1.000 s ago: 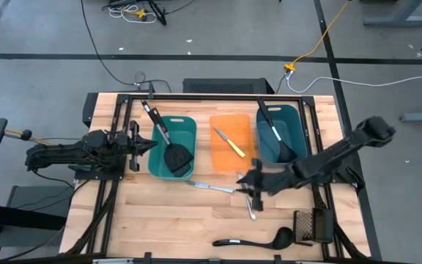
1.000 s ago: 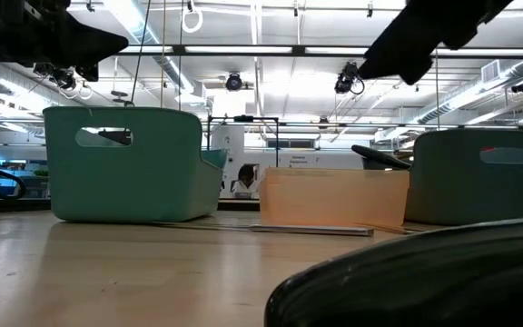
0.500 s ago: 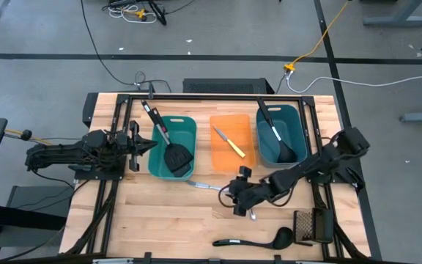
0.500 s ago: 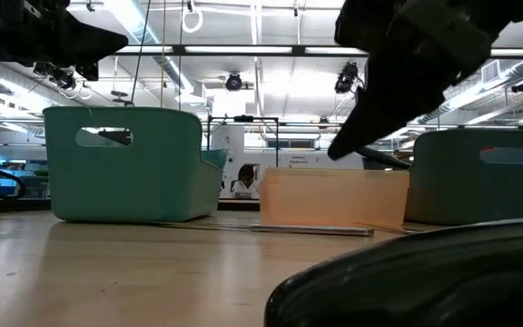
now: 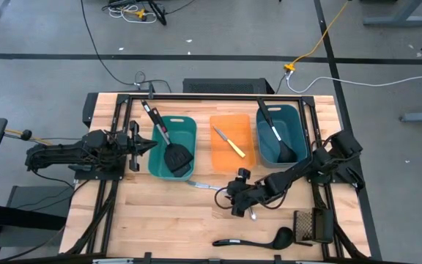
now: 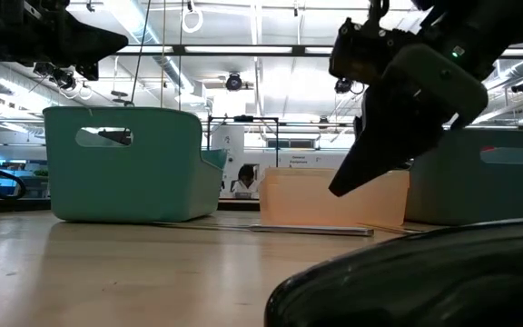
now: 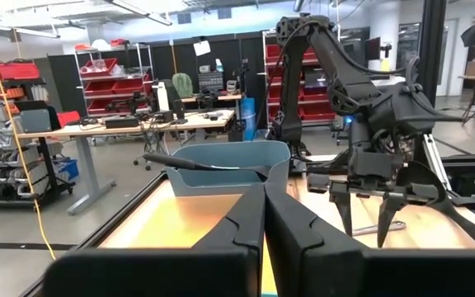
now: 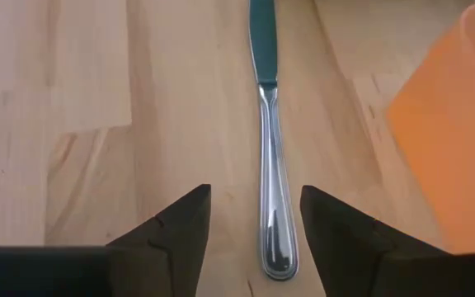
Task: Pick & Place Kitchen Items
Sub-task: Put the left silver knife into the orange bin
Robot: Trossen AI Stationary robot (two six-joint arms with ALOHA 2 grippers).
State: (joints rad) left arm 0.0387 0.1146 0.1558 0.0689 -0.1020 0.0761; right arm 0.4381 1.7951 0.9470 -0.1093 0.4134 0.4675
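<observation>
steel table knife (image 8: 271, 190), silver and slim, lies flat on the pale wooden table (image 5: 160, 213), just near of the orange bin (image 5: 232, 142) and between the two dark fingers (image 8: 171, 227) of the right gripper (image 8: 251, 235). the jaws stand wide on either side of the handle, apart from it, and the wrist points down over it: a pose that suits closing on the handle for a lift, judged as an approach, not yet a grip. in the high view this gripper (image 5: 234, 199) covers only the end part of the handle; the blade and the rest of the handle show to its left.

left gripper (image 5: 141, 145) waits at the table's left, beside the left teal bin (image 5: 163, 161), fingers pressed together and empty.

already binned: a black slotted spatula (image 5: 176, 156) in the left teal bin, a yellow-handled knife (image 5: 229, 141) in the orange bin, a black utensil (image 5: 275, 136) in the right teal bin (image 5: 297, 125). a black ladle (image 5: 255, 239) lies on the near table edge, left of a dark mesh object (image 5: 311, 225).

hidden or unclear: the knife's blade tip runs out of the wrist view; a second silver piece under the right arm is hard to make out.
</observation>
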